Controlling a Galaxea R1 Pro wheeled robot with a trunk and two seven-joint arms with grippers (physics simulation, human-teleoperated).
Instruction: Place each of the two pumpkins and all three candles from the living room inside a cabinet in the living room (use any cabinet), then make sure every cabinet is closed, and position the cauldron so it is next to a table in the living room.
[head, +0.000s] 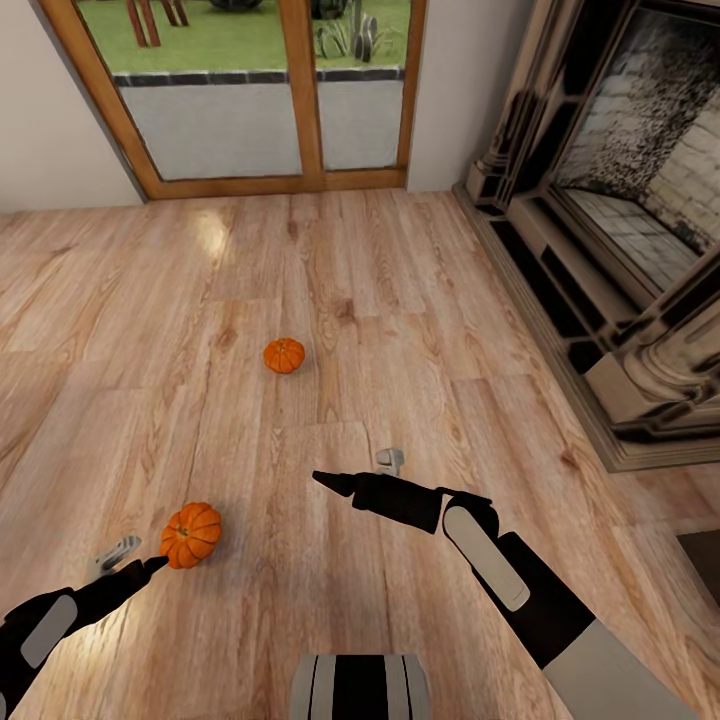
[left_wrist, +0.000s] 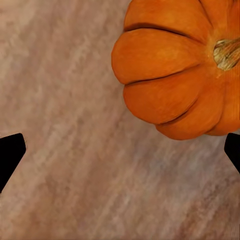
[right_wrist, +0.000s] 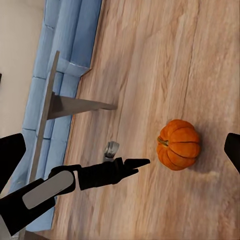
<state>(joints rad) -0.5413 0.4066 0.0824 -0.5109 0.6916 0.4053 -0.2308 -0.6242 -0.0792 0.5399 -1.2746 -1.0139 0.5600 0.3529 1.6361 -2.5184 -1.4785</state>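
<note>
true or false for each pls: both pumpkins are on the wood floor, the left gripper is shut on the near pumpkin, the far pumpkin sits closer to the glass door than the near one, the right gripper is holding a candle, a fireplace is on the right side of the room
1. Both pumpkins are on the wood floor. True: the near pumpkin and the far pumpkin both rest on the wood floor.
2. The left gripper is shut on the near pumpkin. False: the left gripper is open, and the pumpkin lies off to one side of its fingertips, not between them.
3. The far pumpkin sits closer to the glass door. True: it lies further toward the glass door.
4. The right gripper is holding a candle. False: the right gripper is open and empty.
5. A fireplace is on the right. True: the fireplace stands there.
</note>
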